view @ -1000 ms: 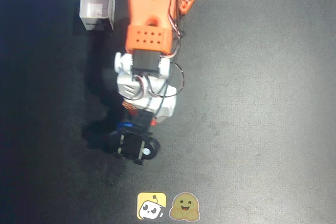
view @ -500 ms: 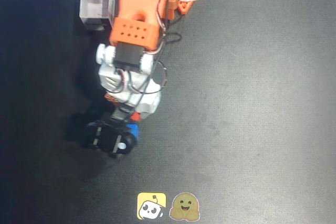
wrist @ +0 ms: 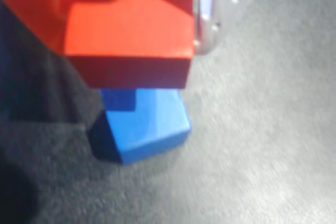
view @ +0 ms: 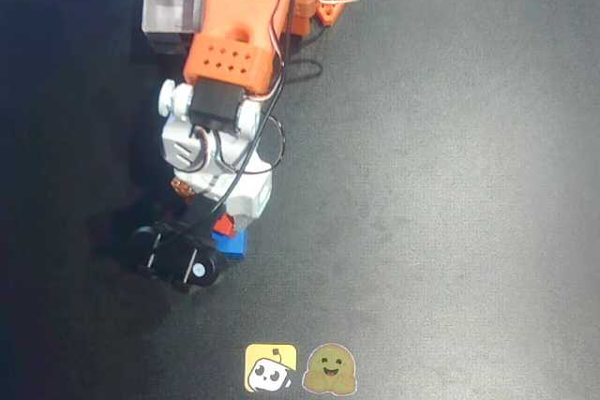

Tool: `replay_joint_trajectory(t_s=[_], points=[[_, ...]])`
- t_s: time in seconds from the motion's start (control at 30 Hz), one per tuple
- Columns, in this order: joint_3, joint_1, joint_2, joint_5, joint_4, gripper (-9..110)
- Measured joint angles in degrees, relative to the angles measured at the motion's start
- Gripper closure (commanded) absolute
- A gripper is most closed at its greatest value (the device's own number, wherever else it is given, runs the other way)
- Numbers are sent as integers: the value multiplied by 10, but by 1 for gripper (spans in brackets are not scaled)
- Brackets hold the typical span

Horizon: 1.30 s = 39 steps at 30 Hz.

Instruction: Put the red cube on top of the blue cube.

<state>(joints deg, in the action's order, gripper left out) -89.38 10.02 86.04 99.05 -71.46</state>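
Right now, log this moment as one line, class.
gripper: shut on red cube | red cube: above blue cube | table: dark mat

This looks like a hobbyist robotics bench or small lab set-up rather than a home room. A dark grey, felt-like matte table surface (view: pixel 450 185) fills the overhead view, bare of household goods. On it stands an orange-and-white 3D-printed plastic robot arm (view: pixel 230 63) with exposed servo wires. Just left of the arm's orange upper part sits a small open-topped white box (view: pixel 172 11). Well below the arm, at the bottom edge, two yellow cartoon-face stickers (view: pixel 300 368) lie side by side.
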Motion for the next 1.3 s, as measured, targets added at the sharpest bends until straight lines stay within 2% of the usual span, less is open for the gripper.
replay_joint_trajectory(t_s=[0.47, 1.3], points=[[94, 0, -108, 1, 1, 99], [85, -8, -130, 0, 7, 99]])
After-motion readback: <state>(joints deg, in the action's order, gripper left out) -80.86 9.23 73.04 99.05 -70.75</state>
